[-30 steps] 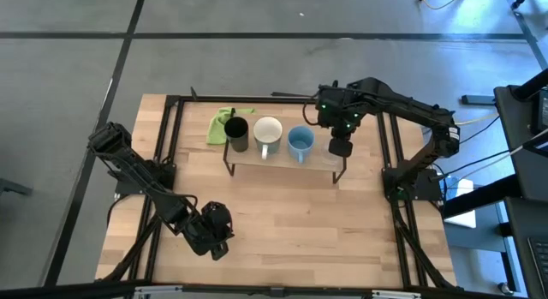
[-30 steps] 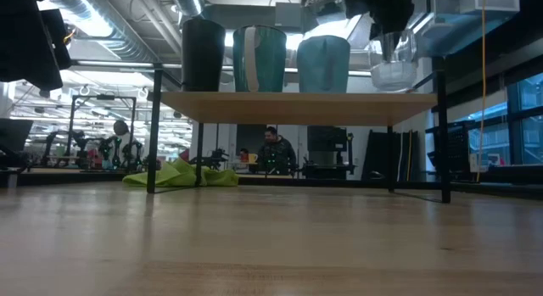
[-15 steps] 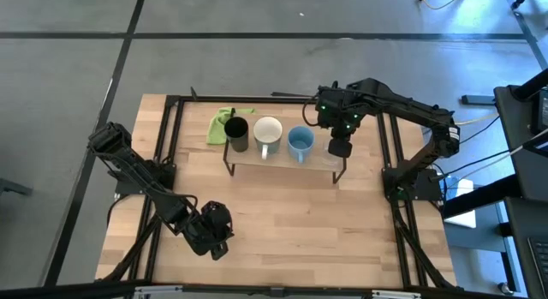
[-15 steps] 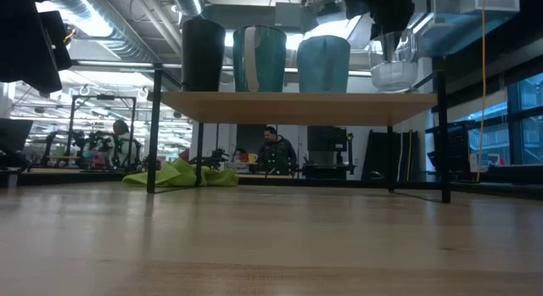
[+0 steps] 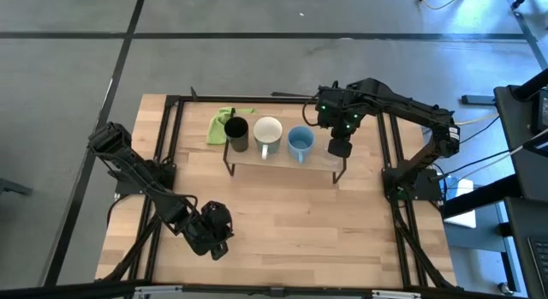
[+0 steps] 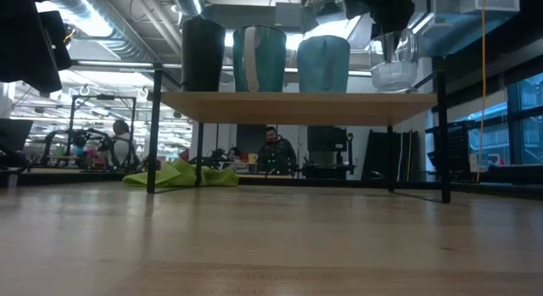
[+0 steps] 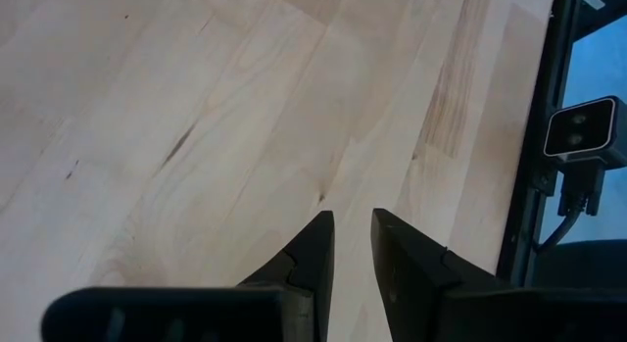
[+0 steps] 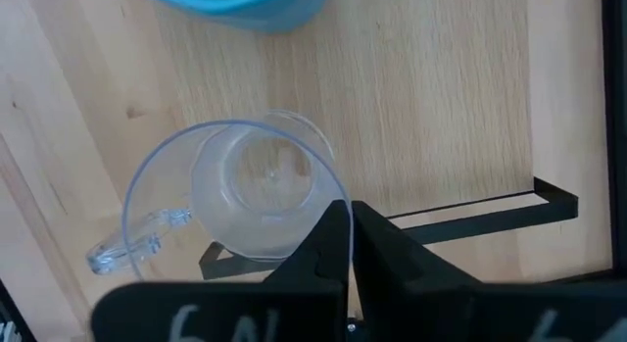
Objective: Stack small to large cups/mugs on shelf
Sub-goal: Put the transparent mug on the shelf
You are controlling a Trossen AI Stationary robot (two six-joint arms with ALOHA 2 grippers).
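Observation:
On the shelf (image 5: pixel 282 166) a black cup (image 5: pixel 237 134), a white mug (image 5: pixel 268 132) and a light blue mug (image 5: pixel 300 143) stand upright in a row. At the shelf's right end my right gripper (image 5: pixel 341 148) points down, shut on a clear cup (image 8: pixel 255 195) with a handle. In the low view this cup (image 6: pixel 394 74) is right at the shelf top (image 6: pixel 297 97). My left gripper (image 5: pixel 214 235) waits over the table's near left part. Its fingers (image 7: pixel 351 234) are a little apart, with nothing between them. My right gripper pinches the clear cup's rim (image 8: pixel 341 207) on the side opposite its handle (image 8: pixel 127 244). One finger is inside the cup and one outside, both pointing down from above. The cup hangs upright, mouth up. Whether its base touches the shelf, I cannot tell.
A green cloth (image 5: pixel 223 123) lies on the table behind the shelf's left end. A black frame (image 5: pixel 171 119) runs around the tabletop. Bare wood stretches between the shelf and the near edge. People and equipment show in the room beyond the table.

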